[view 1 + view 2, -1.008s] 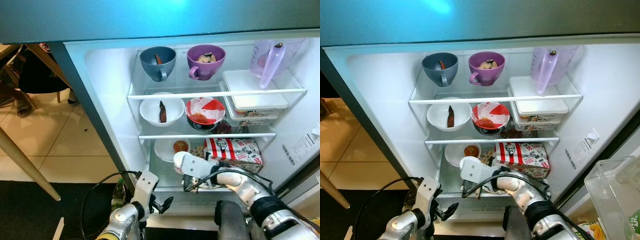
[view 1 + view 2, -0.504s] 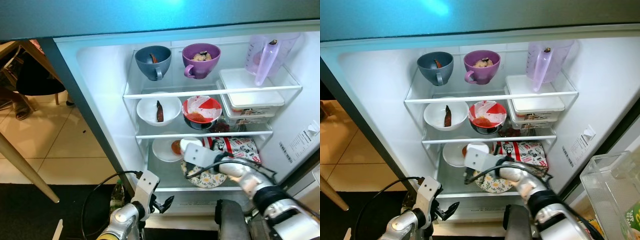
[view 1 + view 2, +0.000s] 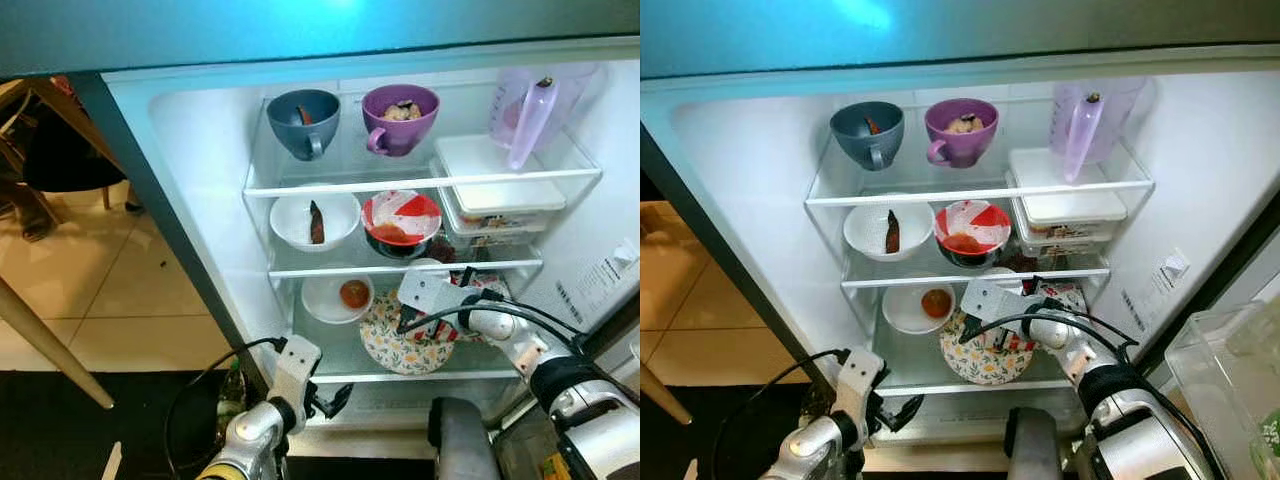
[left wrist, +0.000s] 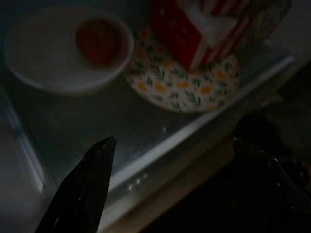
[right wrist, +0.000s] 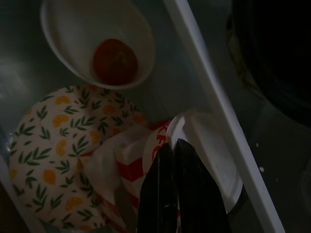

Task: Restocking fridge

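On the fridge's bottom shelf [image 3: 330,375] lies a floral plate [image 3: 398,347], seen also as the plate [image 4: 184,82]. A red-and-white striped box [image 3: 1068,298] sits at its far right edge, overlapping it. My right gripper [image 5: 170,143] is inside the fridge just above that box, fingers pressed together and shut; whether they pinch the box's paper is unclear. A white bowl [image 3: 338,297] holding a red piece of food stands left of the plate. My left gripper [image 3: 333,401] hangs open below the shelf's front edge, holding nothing.
The middle shelf holds a white bowl [image 3: 314,218], a red-and-white bowl [image 3: 401,222] and white lidded boxes. Above stand a grey-blue mug [image 3: 303,120], a purple mug [image 3: 398,117] and a lilac jug [image 3: 527,112]. Tiled floor and a table leg [image 3: 45,340] lie left.
My right arm has moved right and deeper along the bottom shelf, from the white bowl towards the striped box. The floral plate now lies uncovered on the shelf.
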Available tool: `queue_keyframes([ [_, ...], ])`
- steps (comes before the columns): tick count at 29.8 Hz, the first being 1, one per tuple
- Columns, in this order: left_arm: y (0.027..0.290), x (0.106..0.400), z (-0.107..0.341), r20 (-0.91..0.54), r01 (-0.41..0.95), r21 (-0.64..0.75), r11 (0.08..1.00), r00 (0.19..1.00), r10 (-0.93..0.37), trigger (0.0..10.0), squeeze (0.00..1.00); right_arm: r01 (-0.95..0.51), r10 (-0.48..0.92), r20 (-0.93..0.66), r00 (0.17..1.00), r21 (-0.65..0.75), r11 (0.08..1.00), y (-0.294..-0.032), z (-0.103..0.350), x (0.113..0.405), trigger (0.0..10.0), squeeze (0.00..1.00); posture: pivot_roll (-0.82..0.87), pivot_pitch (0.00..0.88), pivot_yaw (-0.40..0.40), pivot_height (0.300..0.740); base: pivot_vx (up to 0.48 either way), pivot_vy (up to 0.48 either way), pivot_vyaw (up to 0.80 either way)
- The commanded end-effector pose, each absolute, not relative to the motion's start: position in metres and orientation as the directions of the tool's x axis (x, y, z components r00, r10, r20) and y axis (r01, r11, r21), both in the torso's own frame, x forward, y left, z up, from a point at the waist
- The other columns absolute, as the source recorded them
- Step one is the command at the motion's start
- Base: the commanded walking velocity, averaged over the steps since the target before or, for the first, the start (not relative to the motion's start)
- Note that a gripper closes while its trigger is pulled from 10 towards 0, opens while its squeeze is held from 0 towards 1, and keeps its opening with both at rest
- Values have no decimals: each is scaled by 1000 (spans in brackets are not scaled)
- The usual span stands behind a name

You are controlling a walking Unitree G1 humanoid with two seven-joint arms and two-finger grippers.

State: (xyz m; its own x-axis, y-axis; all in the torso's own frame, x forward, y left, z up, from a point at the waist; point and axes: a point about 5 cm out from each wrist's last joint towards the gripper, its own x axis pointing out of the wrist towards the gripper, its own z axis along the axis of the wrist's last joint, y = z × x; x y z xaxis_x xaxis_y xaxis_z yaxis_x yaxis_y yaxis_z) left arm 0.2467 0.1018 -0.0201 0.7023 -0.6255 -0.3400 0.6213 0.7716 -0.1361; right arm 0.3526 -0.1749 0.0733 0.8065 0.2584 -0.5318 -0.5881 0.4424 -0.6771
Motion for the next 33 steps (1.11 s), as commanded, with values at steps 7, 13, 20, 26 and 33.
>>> queue_keyframes([
  [7, 92, 265, 4, -210, 656, -87, 750, 724, -657, 10000, 0, -546, 207, -520, 829, -669, 504, -162, 73, 359, 10000, 0, -43, 125, 70, 480, 0, 0, 0],
  [13, 90, 266, 10, -173, 670, -77, 738, 720, -672, 10000, 0, -522, 152, -533, 833, -663, 537, -165, 69, 358, 10000, 0, -37, 156, 87, 480, 0, 0, 0],
  [20, 83, 256, 8, -174, 718, -66, 693, 676, -716, 10000, 0, -434, 21, -526, 850, -677, 594, -192, 68, 357, 10000, 0, -35, 195, 105, 480, 0, 0, 0],
  [26, 81, 250, 7, -165, 728, -64, 682, 666, -727, 10000, 0, -378, -21, -499, 867, -683, 625, -201, 69, 356, 10000, 0, -28, 235, 127, 480, 0, 0, 0],
  [33, 77, 244, 14, -136, 756, -53, 653, 642, -755, 10000, 0, -380, -49, -524, 851, -675, 632, -207, 62, 351, 10000, 0, -7, 282, 146, 480, 0, 0, 0],
])
